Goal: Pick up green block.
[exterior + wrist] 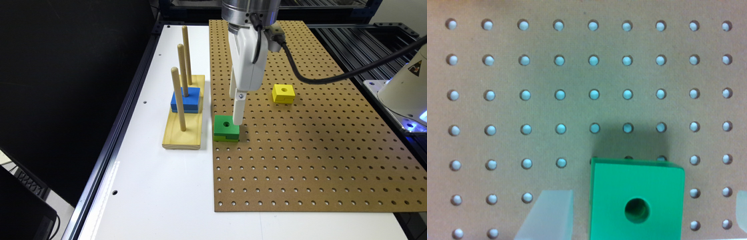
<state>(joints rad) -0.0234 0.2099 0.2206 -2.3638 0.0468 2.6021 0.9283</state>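
1. Gripper (pixel 237 121) is low over the pegboard (pixel 317 150). In the wrist view one pale fingertip (pixel 549 215) sits to one side of the green block (pixel 636 200), and a sliver of the other finger shows at the far edge, past the block's other side. Jaws are spread wide with the block between them, gaps on both sides, nothing gripped.
2. Green block (pixel 226 128) rests flat on the pegboard, near its edge on the exterior view's left. Dark green top with a round hole, lime-green stepped layer beneath. In the exterior view the white finger comes down just beside the block on the exterior view's right; contact can't be judged from there.
3. Yellow block (pixel 283 93), with a hole in its top, sits on the pegboard farther back and toward the exterior view's right, well apart from the green one.
4. Wooden peg base (pixel 183 133) lies on the white table (pixel 160 193), just off the pegboard on the exterior view's left. It has three upright dowels, and the blue block (pixel 186 99) is threaded on the middle one.
5. A black cable (pixel 333 78) runs from the wrist toward the exterior view's right.
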